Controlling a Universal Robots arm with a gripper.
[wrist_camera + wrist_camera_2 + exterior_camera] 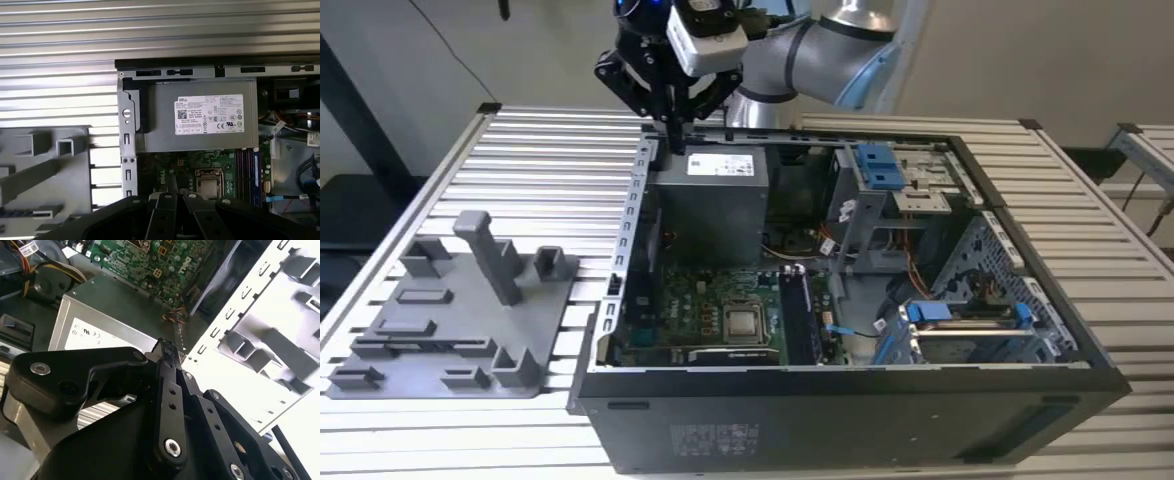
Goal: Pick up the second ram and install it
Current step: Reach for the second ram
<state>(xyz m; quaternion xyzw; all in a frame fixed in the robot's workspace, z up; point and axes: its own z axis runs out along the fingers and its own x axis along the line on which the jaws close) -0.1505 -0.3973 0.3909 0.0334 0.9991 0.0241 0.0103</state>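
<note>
Black gripper (678, 143), fingers pressed together, above grey metal power-supply box (720, 195) at open black computer case (854, 420) far corner, probably clearing wall; load indiscernible.

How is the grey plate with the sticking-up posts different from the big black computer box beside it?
The grey plate is pale grey; the computer case is black. The grey plate is flat, with posts standing up from it; the computer case is a deep box, open on top. The grey plate is smaller than the computer case. Both lie on the slatted table, side by side.
</note>
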